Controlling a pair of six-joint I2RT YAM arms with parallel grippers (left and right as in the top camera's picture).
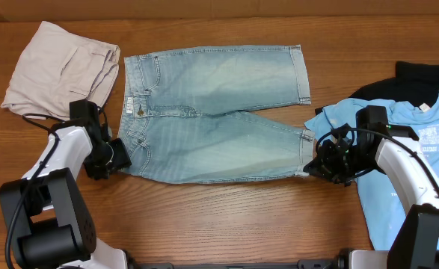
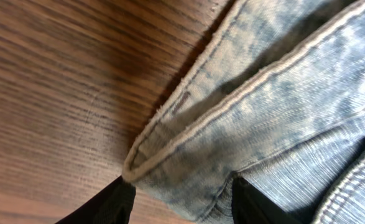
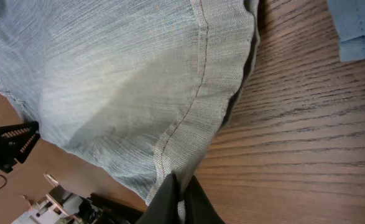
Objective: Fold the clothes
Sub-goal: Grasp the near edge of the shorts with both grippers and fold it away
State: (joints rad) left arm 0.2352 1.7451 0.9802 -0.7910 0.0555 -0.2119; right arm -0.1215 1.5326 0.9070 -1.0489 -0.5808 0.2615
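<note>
The light-wash denim shorts lie flat mid-table, waistband to the left and both legs pointing right. My left gripper is at the near-left waistband corner. In the left wrist view its black fingers stand well apart, with the waistband corner bulging between them, so the gripper is open around the denim. My right gripper is at the hem of the nearer leg. In the right wrist view the gripper is shut, pinching the hemmed edge of the shorts.
Folded beige shorts lie at the back left, close to the left arm. A sky-blue printed T-shirt and a black garment lie at the right, under the right arm. Bare wood table runs along the front.
</note>
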